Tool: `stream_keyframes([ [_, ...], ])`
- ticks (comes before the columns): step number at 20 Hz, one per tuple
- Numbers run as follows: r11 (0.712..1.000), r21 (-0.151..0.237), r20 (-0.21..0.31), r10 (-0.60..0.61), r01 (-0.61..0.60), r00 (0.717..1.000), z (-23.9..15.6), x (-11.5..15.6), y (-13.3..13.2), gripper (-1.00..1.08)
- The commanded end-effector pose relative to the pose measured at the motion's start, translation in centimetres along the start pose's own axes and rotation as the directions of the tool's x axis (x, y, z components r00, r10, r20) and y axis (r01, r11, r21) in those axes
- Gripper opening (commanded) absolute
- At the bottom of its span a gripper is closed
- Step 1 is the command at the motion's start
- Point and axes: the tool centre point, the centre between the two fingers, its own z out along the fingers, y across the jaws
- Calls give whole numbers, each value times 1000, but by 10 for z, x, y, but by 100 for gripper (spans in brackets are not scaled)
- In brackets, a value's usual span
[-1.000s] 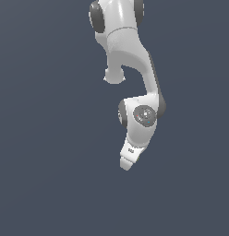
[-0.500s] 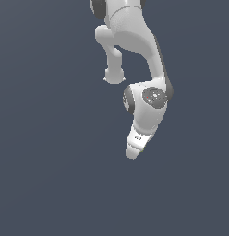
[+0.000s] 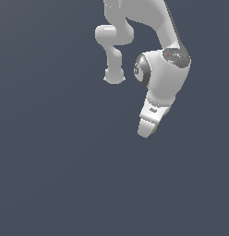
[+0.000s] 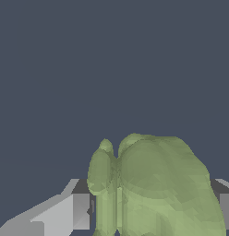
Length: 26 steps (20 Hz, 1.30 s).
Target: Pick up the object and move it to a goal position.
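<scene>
In the wrist view the olive-green lumpy object (image 4: 153, 189) fills the space between my two fingers (image 4: 65, 212), and the pads press on both its sides. In the exterior view my white gripper (image 3: 147, 132) hangs from the arm above the flat grey ground, pointing down and toward the exterior view's left. Only a thin green sliver of the object (image 3: 154, 131) shows at the gripper's tip there; the rest is hidden behind the hand.
Plain dark grey surface (image 3: 56, 175) all around. The arm's upper links (image 3: 130, 27) rise out of the top of the exterior view. No other objects show.
The arm has swung toward the exterior view's right and the gripper has risen a little with the object held in it.
</scene>
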Motion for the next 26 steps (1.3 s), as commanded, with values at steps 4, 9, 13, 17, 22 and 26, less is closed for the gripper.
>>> stream_keyframes([
  [4,1000,-1,0,-1,1,1000,-53,6,-37,-100],
  [9,1000,0,0,-1,1,1000,-95,11,-65,-100],
  [13,1000,1,-1,-1,1,1000,-122,15,-83,-100],
  [17,1000,2,-2,-1,1,1000,-140,17,-94,-100],
  [22,1000,2,-2,0,0,1000,-148,19,-98,-100],
  [26,1000,2,-3,0,0,1000,-146,19,-96,-100],
])
